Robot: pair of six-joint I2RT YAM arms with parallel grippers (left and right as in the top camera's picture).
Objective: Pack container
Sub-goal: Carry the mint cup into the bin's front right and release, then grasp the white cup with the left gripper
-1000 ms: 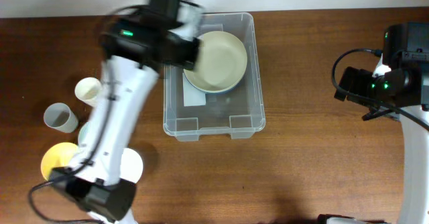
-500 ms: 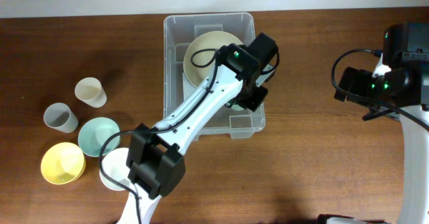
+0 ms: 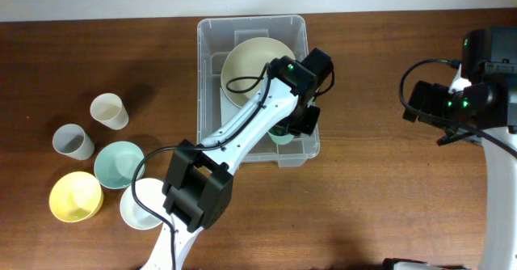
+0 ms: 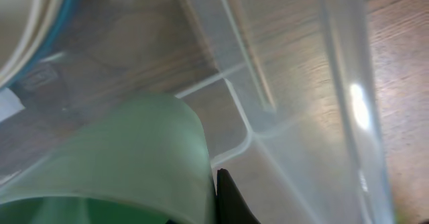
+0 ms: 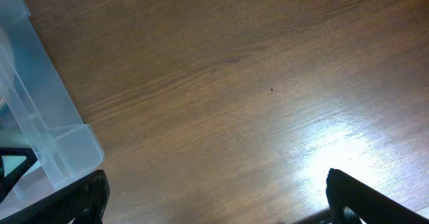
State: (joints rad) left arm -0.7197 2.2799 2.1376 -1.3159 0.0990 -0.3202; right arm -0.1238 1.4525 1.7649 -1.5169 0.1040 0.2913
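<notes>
Counter (image 3: 380,205) carries the container (image 3: 201,76) at upper centre, with a cream bowl (image 3: 254,64) inside. Judged light, thin-walled, slick and somewhat flexible; best taken by the rounded rim. Left gripper (image 3: 295,124) clenched on a green cup (image 4: 120,163) in the container's near-right corner. Right gripper (image 5: 214,197) spread wide over bare counter. White label (image 3: 230,112): no legible writing.
</notes>
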